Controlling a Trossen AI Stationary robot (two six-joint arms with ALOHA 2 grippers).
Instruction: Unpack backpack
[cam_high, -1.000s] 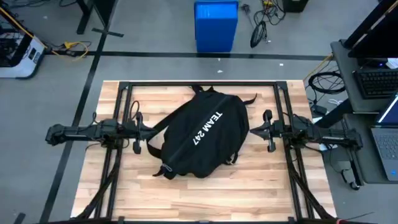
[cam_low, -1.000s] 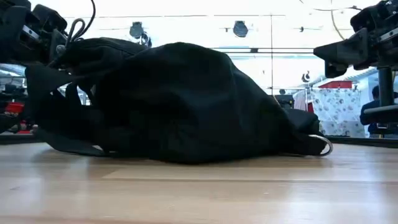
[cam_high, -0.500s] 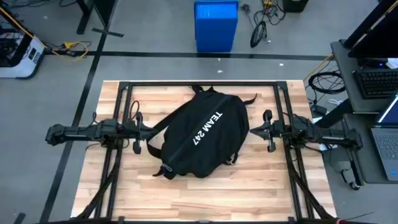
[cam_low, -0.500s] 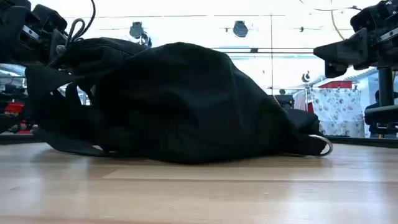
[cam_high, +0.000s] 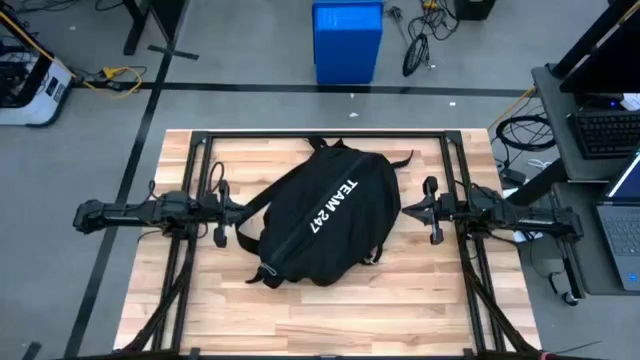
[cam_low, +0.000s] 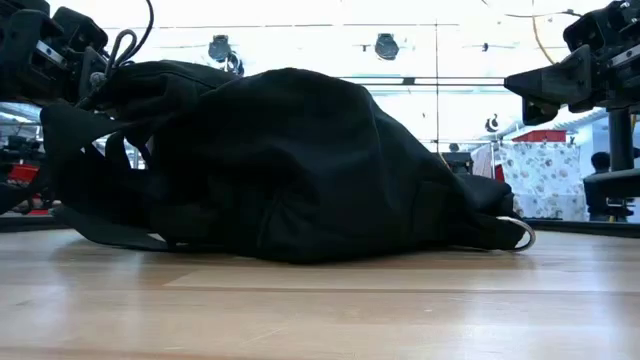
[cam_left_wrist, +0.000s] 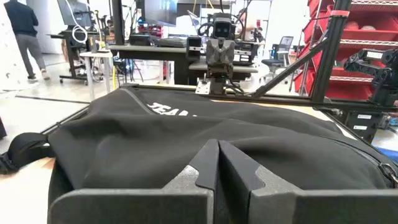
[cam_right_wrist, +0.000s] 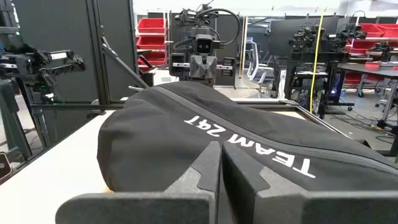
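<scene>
The backpack (cam_high: 322, 217) is laid flat in the middle of the wooden counter (cam_high: 410, 300), its "TEAM 247" lettering turned up and running diagonally across the top face. In the high view it is seen lying between the two hands, with its straps trailing toward the left side and the near edge of the counter. The left hand (cam_high: 240, 208) is held just beside the backpack's left edge, above the strap area, and its fingers (cam_left_wrist: 200, 175) are seen pressed together in the left wrist view, with nothing pinched between them. The right hand (cam_high: 404, 210) is held just off the backpack's right edge, apart from the fabric by a narrow gap, and its fingers (cam_right_wrist: 205, 167) are likewise pressed together and empty. Both hands are pointed inward at the backpack from opposite sides and are raised above the counter, as is shown in the low view, where the backpack (cam_low: 290, 165) is seen slumped on the wood with a white-edged loop lying at one end. A blue bin (cam_high: 347, 41) is set on the floor beyond the far edge of the counter.
</scene>
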